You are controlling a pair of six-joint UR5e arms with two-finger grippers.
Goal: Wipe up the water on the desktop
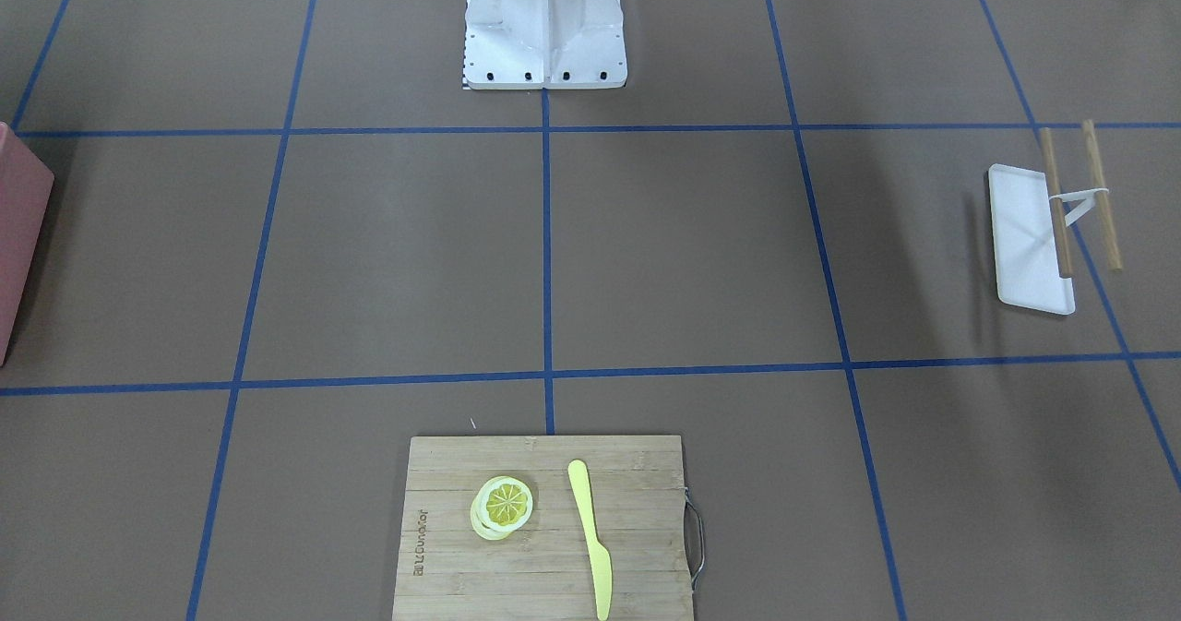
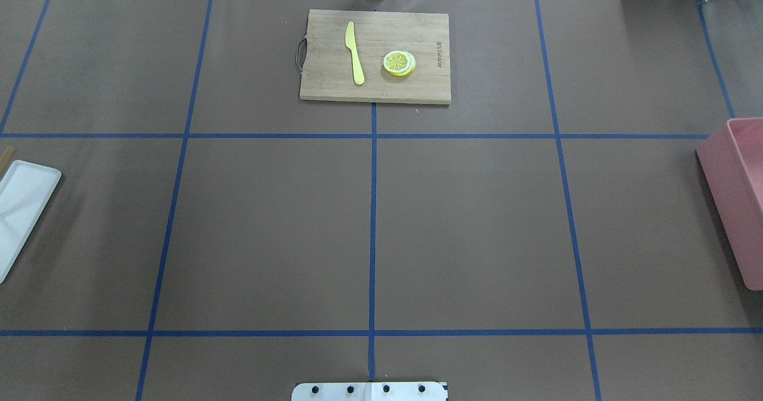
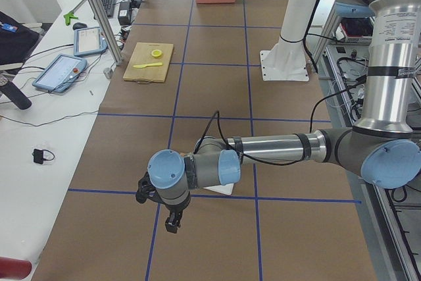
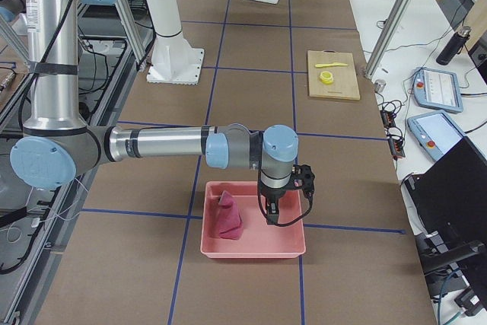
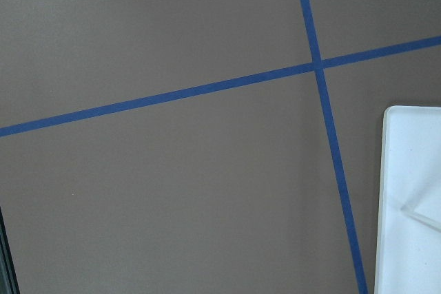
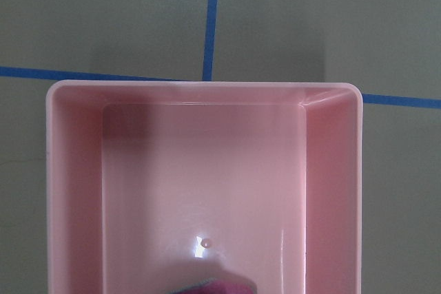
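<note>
The brown desktop [image 2: 477, 222] is crossed by blue tape lines, and I see no water on it. A crumpled dark pink cloth [image 4: 227, 217] lies in a pink bin [image 4: 293, 247] at the robot's right end of the desktop. Its edge shows at the bottom of the right wrist view [image 6: 224, 286]. My right gripper [image 4: 272, 215] hangs over the bin beside the cloth. My left gripper [image 3: 172, 222] hangs over bare desktop near a white tray [image 5: 413, 204]. I cannot tell whether either gripper is open or shut.
A bamboo cutting board [image 2: 417, 91] with a lemon slice [image 2: 399, 63] and a yellow knife [image 2: 354, 52] lies at the far middle edge. Two wooden sticks [image 1: 1101, 192] are held up above the white tray [image 1: 1029, 238]. The robot's white base [image 1: 544, 21] stands at the near middle.
</note>
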